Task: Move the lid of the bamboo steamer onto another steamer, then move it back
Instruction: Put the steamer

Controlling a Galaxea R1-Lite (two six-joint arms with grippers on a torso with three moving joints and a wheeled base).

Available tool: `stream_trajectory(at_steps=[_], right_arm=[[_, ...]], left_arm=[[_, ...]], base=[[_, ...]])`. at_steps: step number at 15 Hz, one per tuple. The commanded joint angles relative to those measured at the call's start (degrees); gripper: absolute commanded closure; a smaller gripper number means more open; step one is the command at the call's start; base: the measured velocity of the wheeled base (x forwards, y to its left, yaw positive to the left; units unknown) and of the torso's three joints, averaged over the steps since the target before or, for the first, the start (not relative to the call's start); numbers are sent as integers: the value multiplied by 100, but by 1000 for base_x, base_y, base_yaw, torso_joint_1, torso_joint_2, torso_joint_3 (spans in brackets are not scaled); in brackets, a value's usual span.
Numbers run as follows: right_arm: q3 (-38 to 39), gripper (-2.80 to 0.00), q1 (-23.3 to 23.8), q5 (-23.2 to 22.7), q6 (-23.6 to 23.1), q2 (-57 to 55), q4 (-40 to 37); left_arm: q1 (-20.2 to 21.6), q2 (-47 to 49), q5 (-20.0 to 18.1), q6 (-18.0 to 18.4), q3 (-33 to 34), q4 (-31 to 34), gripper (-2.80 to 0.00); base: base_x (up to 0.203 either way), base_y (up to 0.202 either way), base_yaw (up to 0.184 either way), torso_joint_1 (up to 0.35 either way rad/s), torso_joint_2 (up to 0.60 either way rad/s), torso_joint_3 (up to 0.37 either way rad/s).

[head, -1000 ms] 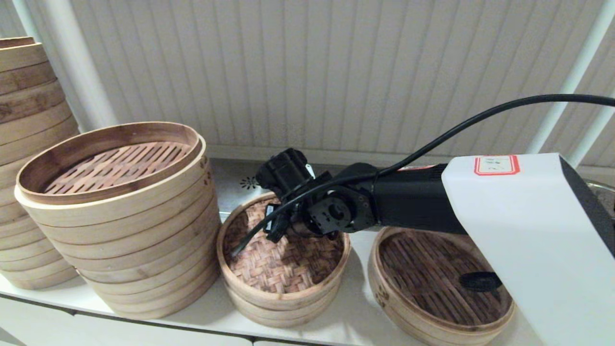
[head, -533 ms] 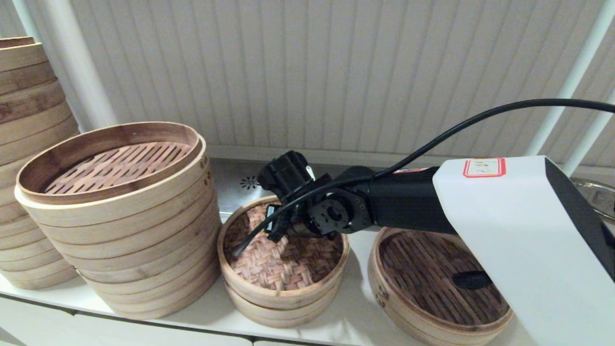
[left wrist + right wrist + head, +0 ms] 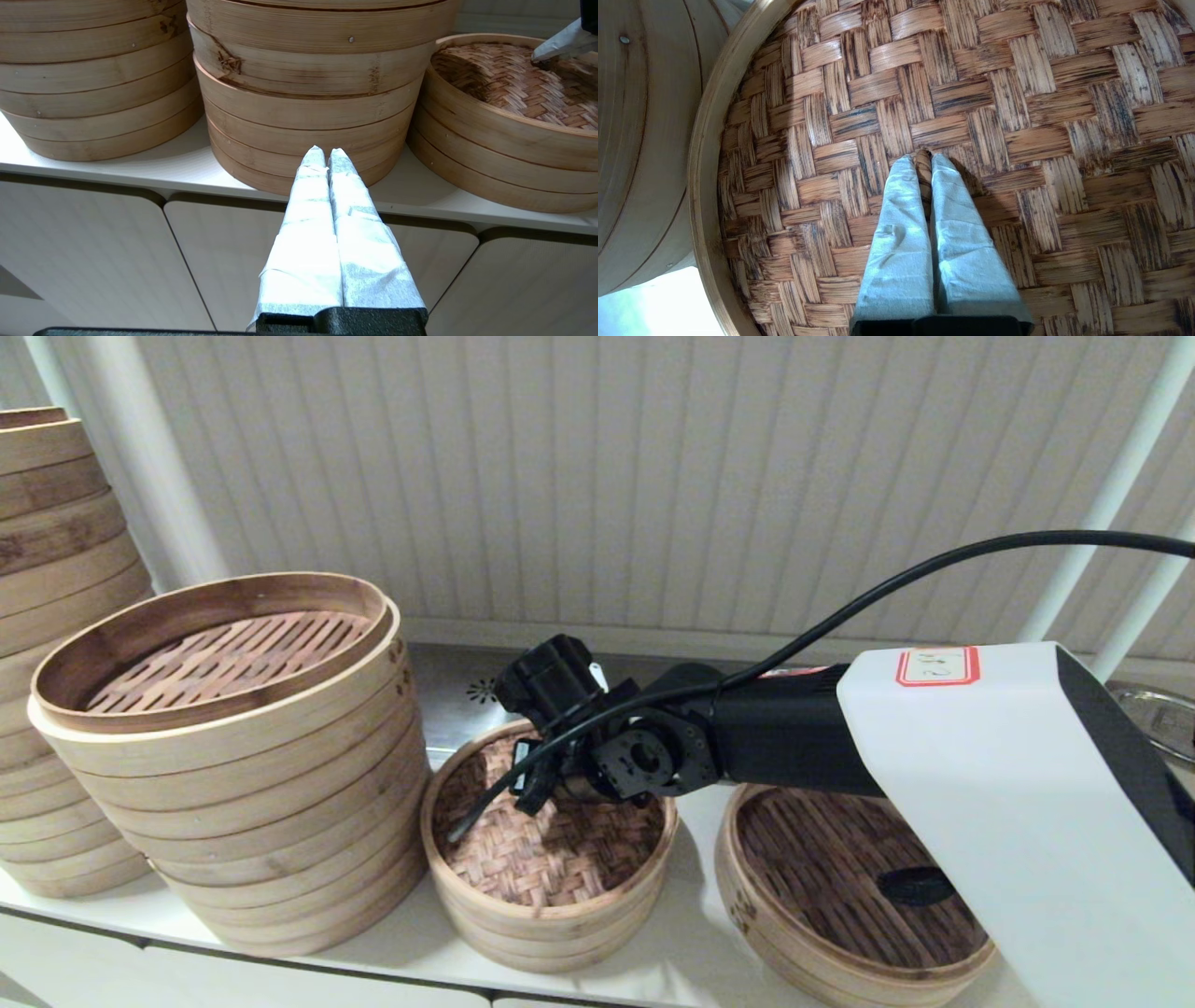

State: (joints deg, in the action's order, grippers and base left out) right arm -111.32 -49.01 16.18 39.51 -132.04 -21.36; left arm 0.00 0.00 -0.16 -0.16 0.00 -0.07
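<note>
The bamboo steamer lid [image 3: 551,849], with its woven herringbone panel facing up, rests on a low pale basket [image 3: 551,938] at the middle of the counter. My right gripper [image 3: 923,158] points down into the lid and is shut on a small brown loop [image 3: 923,170] at the panel's centre. The basket's floor is hidden under the lid, so no white liner shows. My left gripper [image 3: 325,151] hangs shut and empty in front of the counter edge, below the tall stack. The lid [image 3: 514,84] also shows in the left wrist view.
A tall stack of pale tiers [image 3: 233,775] stands just left of the lid, and a taller stack [image 3: 47,616] is at the far left. A low basket with a dark slatted floor [image 3: 850,887] sits to the right. The white counter edge [image 3: 373,971] runs along the front.
My right arm has moved slightly left and down with the lid. The lid now sits lower and flush on the basket under it.
</note>
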Motion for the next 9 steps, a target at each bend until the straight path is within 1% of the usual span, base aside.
stream_trajectory(at_steps=[1, 6, 9], right_arm=[[-3, -280, -4, 0, 13, 3, -18], [-3, -280, 56, 11, 19, 123, -20], [56, -280, 65, 59, 16, 685, -67]], left_arm=[[0, 0, -2, -2, 0, -1, 0], [0, 0, -2, -2, 0, -1, 0], [0, 0, -2, -2, 0, -1, 0]], base=[[0, 0, 0, 0, 0, 0], [0, 0, 0, 0, 0, 0], [0, 0, 0, 0, 0, 0]])
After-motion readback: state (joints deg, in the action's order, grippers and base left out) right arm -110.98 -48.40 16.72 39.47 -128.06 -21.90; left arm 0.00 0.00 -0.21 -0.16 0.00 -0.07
